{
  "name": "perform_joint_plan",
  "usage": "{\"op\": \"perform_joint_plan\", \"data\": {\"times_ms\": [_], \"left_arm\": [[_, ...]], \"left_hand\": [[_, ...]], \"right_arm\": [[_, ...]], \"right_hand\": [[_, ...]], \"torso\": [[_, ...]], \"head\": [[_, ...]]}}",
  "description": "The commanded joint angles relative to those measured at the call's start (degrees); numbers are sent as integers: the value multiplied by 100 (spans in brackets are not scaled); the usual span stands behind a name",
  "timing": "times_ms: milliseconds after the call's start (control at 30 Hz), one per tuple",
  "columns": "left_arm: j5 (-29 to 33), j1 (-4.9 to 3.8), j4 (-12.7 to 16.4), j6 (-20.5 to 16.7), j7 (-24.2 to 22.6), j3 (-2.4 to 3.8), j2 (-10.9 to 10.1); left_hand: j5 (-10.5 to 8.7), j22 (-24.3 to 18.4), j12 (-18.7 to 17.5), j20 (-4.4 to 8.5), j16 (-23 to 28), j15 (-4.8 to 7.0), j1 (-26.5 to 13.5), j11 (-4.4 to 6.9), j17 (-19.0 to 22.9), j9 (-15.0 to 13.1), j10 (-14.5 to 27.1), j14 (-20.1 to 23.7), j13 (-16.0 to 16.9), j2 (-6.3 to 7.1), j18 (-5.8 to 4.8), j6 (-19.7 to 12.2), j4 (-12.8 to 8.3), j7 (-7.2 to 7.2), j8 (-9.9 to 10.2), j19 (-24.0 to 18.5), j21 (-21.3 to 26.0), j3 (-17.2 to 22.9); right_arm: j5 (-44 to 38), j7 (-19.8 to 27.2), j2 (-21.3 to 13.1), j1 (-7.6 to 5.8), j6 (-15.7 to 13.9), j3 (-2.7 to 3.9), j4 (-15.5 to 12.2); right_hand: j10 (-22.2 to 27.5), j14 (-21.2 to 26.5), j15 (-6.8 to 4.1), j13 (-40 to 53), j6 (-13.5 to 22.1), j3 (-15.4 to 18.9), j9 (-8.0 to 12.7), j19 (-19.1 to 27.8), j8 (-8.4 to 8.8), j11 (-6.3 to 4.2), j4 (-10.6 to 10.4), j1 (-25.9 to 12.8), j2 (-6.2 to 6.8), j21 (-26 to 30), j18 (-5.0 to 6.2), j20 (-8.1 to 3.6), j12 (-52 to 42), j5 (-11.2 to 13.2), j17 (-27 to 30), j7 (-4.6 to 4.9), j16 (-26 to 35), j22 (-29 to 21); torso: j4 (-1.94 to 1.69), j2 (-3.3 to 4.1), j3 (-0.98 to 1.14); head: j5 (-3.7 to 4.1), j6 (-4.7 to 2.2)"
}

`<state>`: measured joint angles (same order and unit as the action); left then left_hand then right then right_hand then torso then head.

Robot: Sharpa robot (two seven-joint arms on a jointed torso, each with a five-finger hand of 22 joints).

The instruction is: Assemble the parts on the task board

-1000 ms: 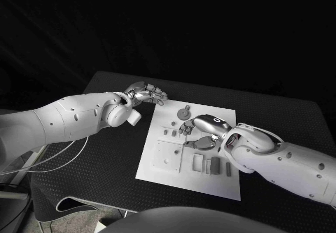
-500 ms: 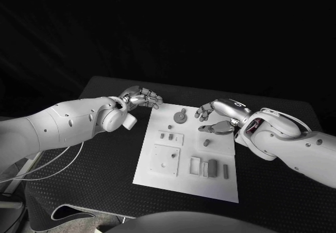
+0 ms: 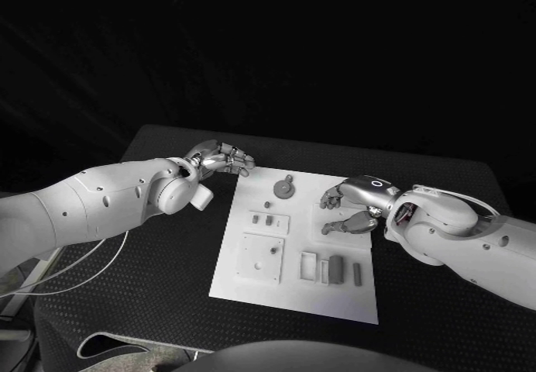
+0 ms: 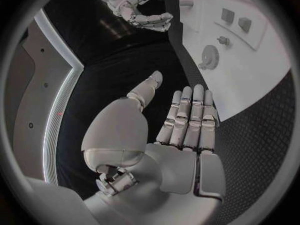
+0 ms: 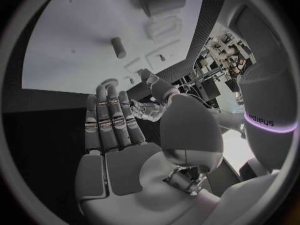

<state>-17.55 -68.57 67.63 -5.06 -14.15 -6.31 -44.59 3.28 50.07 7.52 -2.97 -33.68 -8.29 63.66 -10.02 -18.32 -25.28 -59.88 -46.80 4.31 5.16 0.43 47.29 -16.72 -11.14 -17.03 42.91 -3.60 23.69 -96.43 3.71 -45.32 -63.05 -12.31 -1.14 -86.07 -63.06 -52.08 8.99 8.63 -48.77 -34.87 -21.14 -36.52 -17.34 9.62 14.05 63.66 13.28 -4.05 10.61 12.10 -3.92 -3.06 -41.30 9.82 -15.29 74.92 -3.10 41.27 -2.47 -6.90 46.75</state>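
- Centrally, a flat white rectangular task board (image 3: 252, 283) on a black textured table (image 3: 146, 287), long side running away from the robot.
- On the board's far end, a small grey round gear-like part (image 3: 283, 188) with a short peg standing beside it.
- Just nearer than that, a small oblong white plate (image 3: 268, 221) carrying two little grey upright pegs.
- Nearer still, a larger square white panel (image 3: 260, 259) with small holes and one tiny piece on it.
- To the robot's right of that panel, a row of narrow grey block parts (image 3: 335, 269), lying side by side, close together but apart.
- At the far left corner of the board, over the bare table, the silver many-fingered left hand (image 3: 225, 159); in the left wrist view, left hand (image 4: 181, 130) with fingers straight and side by side, thumb apart, palm bare, holding nothing.
- Over the board's right edge, level with the gear-like part, the silver many-fingered right hand (image 3: 348, 203), fingers pointing toward the board's middle.
- In the right wrist view, right hand (image 5: 115, 135) likewise flat, fingers extended, nothing held, hovering apart from a short grey cylinder part (image 5: 118, 47) lying on the white surface.
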Motion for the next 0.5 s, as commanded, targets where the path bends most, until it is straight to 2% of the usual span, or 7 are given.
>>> {"op": "perform_joint_plan", "data": {"times_ms": [33,133,300,433,500], "left_arm": [[35,-5,4,93,-84,3,13],[35,-4,0,103,-83,3,12],[35,-4,-4,111,-84,3,19],[35,-4,-9,114,-84,3,21],[35,-3,-15,117,-86,3,21]], "left_hand": [[-22,-7,-9,-15,25,-42,-27,29,-6,6,12,16,-3,-50,-43,-19,14,-6,10,-8,-23,-34],[-22,-9,-9,-15,27,-43,-28,29,-7,7,12,17,-4,-51,-43,-19,15,-6,10,-9,-22,-35],[-22,-12,-9,-16,30,-44,-31,29,-9,7,12,18,-4,-52,-43,-20,15,-6,10,-10,-23,-37],[-22,-13,-9,-17,31,-44,-33,29,-11,7,13,19,-4,-53,-43,-20,16,-6,10,-10,-23,-37],[-22,-14,-9,-17,33,-44,-33,29,-12,7,13,19,-4,-54,-43,-20,16,-6,10,-11,-23,-38]], "right_arm": [[-463,-261,30,52,212,0,54],[-428,-251,58,76,211,-1,105],[-473,-271,82,86,250,-8,191],[-490,-281,162,112,269,-70,295],[-518,-277,241,147,261,-123,370]], "right_hand": [[37,40,-9,-7,12,-4,7,42,-10,-14,-46,14,55,9,-62,-4,0,6,-14,-24,19,150],[4,0,-27,2,2,-21,1,14,-25,-27,-64,38,50,-23,-56,-15,-31,6,-43,-27,-9,152],[-36,-64,-60,17,-21,-31,-10,-50,-53,-53,-62,73,19,-68,-40,-31,-63,6,-80,-25,-48,151],[-156,-134,-93,54,-80,-20,-29,-119,-100,-111,-38,90,-23,-111,-26,-44,-133,6,-118,-3,-86,150],[-245,-208,-129,83,-150,-19,-47,-188,-145,-155,-8,105,-83,-148,-9,-56,-182,7,-147,13,-120,148]], "torso": [[-8,1,0],[-19,-2,1],[-20,-6,-12],[-27,-7,-15],[-20,-4,-7]], "head": [[14,5],[21,21],[28,37],[30,48],[5,53]]}}
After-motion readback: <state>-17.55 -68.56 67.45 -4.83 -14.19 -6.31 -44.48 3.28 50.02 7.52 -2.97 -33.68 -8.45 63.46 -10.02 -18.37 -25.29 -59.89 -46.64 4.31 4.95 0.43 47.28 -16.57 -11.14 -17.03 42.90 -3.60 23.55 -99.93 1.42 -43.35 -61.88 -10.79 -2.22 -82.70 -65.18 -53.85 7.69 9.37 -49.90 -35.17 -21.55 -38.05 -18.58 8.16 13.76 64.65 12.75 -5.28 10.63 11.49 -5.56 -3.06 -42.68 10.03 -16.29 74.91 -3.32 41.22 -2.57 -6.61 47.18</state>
